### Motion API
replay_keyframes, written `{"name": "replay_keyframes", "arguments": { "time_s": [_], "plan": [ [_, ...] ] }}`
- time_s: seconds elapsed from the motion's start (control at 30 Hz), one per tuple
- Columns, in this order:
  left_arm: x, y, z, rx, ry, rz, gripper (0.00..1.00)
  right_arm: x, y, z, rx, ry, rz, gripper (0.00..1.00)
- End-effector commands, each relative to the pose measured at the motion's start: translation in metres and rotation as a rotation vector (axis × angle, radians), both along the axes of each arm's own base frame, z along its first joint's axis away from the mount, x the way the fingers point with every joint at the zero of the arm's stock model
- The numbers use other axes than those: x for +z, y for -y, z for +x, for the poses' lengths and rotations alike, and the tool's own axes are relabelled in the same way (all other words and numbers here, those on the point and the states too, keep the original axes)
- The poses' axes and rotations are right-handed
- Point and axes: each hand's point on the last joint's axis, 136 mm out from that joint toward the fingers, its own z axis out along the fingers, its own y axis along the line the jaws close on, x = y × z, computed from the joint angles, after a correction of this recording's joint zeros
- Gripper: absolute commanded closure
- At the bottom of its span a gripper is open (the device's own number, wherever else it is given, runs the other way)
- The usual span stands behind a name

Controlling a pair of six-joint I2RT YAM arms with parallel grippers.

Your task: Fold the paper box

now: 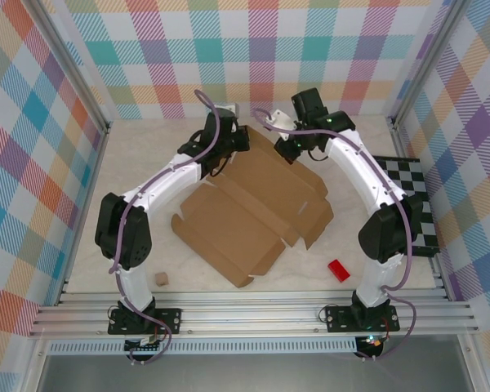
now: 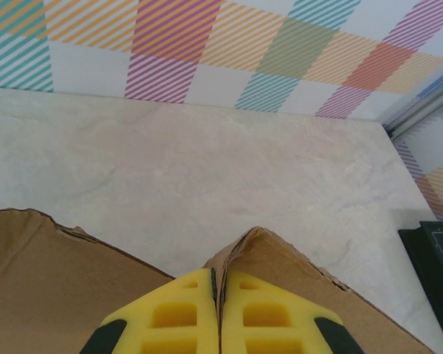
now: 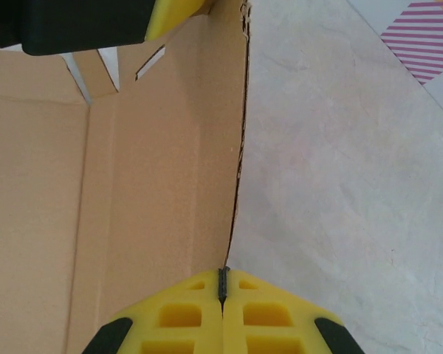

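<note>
Paper box (image 1: 253,216) sits mostly flat in the middle of the table (image 1: 139,159), with both grippers pinching its far edge.

It's corrugated cardboard, so I'd guess it's light and fairly stiff. It should bend clean along the scored creases but tear or crumple if you yank a thin flap, so a panel edge near a crease looks like a better grab than the little tabs. Left gripper (image 2: 218,274) is clamped tight on a peaked corner of that far edge, jaws basically touching. Right gripper (image 3: 223,276) is the same deal, clenched with the raised cardboard edge running straight into the seam between its jaws.
</note>
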Motion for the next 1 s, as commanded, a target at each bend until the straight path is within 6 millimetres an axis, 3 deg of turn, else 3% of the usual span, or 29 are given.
{"name": "replay_keyframes", "arguments": {
  "time_s": [0.0,0.13,0.23,0.33,0.5,0.67,0.8,0.97],
  "plan": [
    [0.056,0.043,-0.029,-0.142,0.081,-0.129,0.98,0.012,-0.014,0.002,0.034,0.003,0.084,0.96],
    [0.057,0.043,-0.040,-0.223,0.135,-0.059,0.97,0.015,-0.009,-0.006,0.090,-0.045,0.154,0.52],
    [0.055,0.044,-0.050,-0.293,0.170,-0.005,0.96,0.017,-0.003,-0.007,0.116,-0.071,0.160,0.42],
    [0.054,0.040,-0.057,-0.312,0.189,0.034,0.96,0.009,0.003,-0.004,0.112,-0.117,0.117,0.44],
    [0.046,0.026,-0.053,-0.253,0.184,0.104,0.95,0.005,0.002,-0.018,0.152,-0.178,0.135,0.65],
    [0.041,0.016,-0.048,-0.214,0.191,0.164,0.95,0.007,0.003,-0.036,0.186,-0.204,0.155,0.65],
    [0.040,0.014,-0.048,-0.214,0.212,0.190,0.95,-0.004,0.016,-0.045,0.199,-0.218,0.115,0.63],
    [0.037,0.009,-0.048,-0.203,0.213,0.213,0.95,0.000,0.026,-0.059,0.239,-0.227,0.127,0.67]
  ]
}}
